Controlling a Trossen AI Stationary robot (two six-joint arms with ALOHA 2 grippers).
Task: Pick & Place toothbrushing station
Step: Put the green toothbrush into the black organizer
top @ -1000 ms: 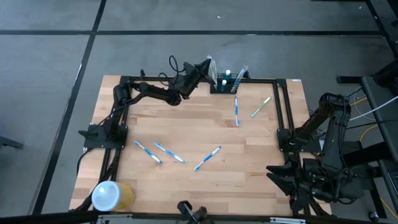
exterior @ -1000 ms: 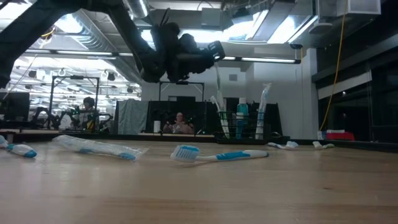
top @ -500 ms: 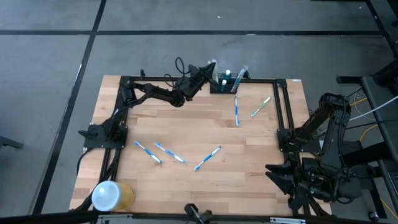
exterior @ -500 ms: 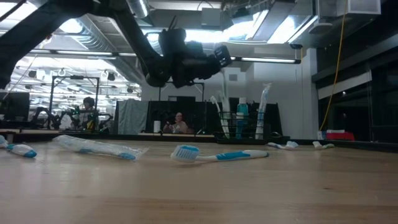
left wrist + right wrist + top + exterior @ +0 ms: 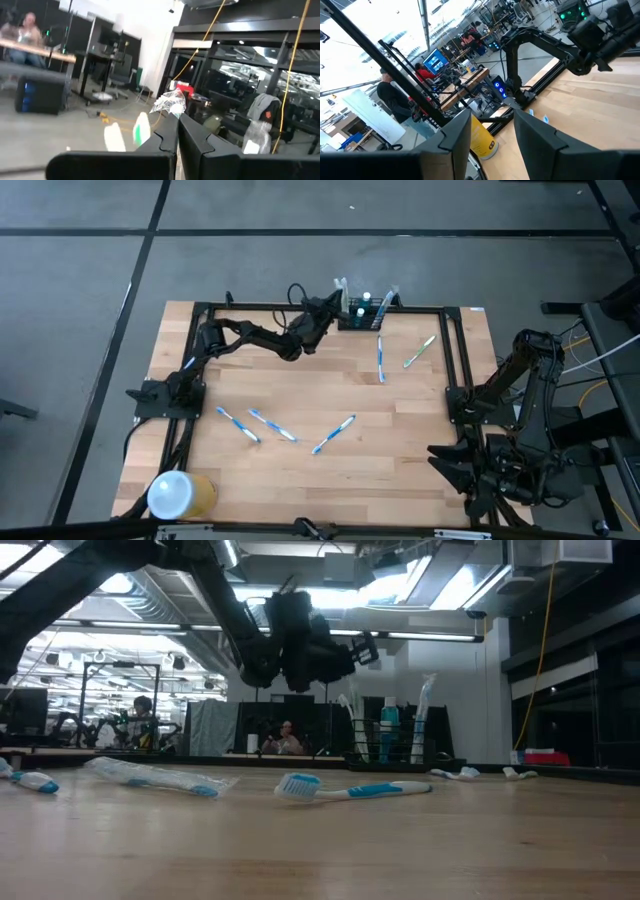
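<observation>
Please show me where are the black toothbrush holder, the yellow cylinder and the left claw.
black toothbrush holder (image 5: 362,319): high view, on its black frame.
yellow cylinder (image 5: 203,495): high view, on its yellow side.
left claw (image 5: 330,304): high view, between its fingertips.

Black station (image 5: 360,314) (blue-white toothbrushes (image 5: 333,434)).

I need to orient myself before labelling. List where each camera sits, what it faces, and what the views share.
High: overhead, straight down on the table; both arms show.
Low: at tabletop height, level across loose toothbrushes to the toothbrushing station; left gripper above.
Left wrist: past its shut fingers into the room.
Right wrist: past its open fingers across the table.
Shared: high and low both show the station.
</observation>
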